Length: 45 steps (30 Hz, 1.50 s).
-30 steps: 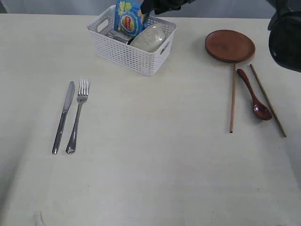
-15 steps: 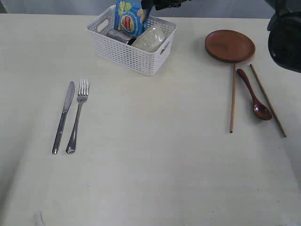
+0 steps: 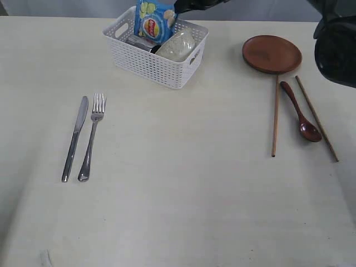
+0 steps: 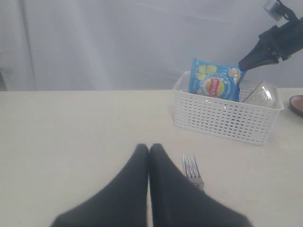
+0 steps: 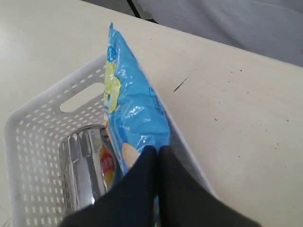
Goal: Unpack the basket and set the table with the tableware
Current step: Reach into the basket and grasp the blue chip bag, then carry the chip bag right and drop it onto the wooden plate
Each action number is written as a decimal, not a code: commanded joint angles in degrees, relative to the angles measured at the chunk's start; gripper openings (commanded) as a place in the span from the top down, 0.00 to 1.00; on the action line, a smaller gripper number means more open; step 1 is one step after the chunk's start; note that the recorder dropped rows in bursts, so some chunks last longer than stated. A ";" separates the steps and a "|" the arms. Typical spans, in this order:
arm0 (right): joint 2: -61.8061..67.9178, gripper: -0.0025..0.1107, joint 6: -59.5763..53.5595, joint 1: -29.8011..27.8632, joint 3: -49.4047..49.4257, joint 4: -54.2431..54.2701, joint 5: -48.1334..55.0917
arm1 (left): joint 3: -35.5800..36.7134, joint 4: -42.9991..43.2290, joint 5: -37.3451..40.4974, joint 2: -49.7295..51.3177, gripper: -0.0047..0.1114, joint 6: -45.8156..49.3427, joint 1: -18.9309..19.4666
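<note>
Blue foil is what has moved. The blue crinkly chip bag [image 3: 154, 21] sits a little differently in the white perforated plastic basket [image 3: 150, 61] than a second ago. The right gripper [image 5: 157, 153] hung open above it then and has now pinched its black fingers onto the bag's top corner. I'd read that as clearing the snack away so the off-white bowl [image 3: 177, 44] and the shiny steel mug [image 5: 83, 165] can be reached. Both are still in the basket.

The rest is already laid on the pale cream table [image 3: 178, 211]. The steel knife [image 3: 75, 138] and steel fork [image 3: 92, 136] lie side by side on the left. On the right is the brown round plate [image 3: 272, 54], with the red-brown wooden spoon [image 3: 300, 111] between the two wooden chopsticks [image 3: 275, 115]. The left gripper [image 4: 149, 150] hovers well above the table, fingers pressed together on nothing.

Seen from off the arms, the right gripper is cut by the top edge. The bag's bottom is behind the basket wall, so I can't tell whether it has left the floor. The mug is mostly hidden by bag and bowl.
</note>
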 commanded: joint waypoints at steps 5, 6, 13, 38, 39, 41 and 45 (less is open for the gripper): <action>-3.95 0.98 -0.94 -0.34 -0.30 -0.14 -0.96 | 0.16 -0.27 -0.36 -0.21 0.96 0.02 -0.06; -4.83 0.98 -1.18 -0.44 -0.63 -0.14 -0.96 | 0.16 -0.27 -0.36 -0.21 0.96 0.02 -0.06; -10.56 0.98 -1.12 -2.95 -3.99 -0.49 0.22 | 0.16 -0.34 -0.36 -0.21 0.96 0.02 -0.06; -8.84 0.98 -0.73 -36.13 11.21 21.50 19.25 | 0.16 -0.34 -0.36 -0.21 0.96 0.02 -0.06; -6.89 0.98 -1.92 -37.00 12.53 27.11 19.82 | 0.16 -0.34 -0.36 -0.21 0.96 0.02 -0.06; -4.22 0.98 -4.02 -37.13 13.59 34.22 19.82 | 0.16 -0.34 -0.36 -0.21 0.96 0.02 -0.06; -1.63 0.98 -3.01 -35.91 13.89 34.78 19.82 | 0.16 -0.34 -0.36 -0.21 0.96 0.02 -0.06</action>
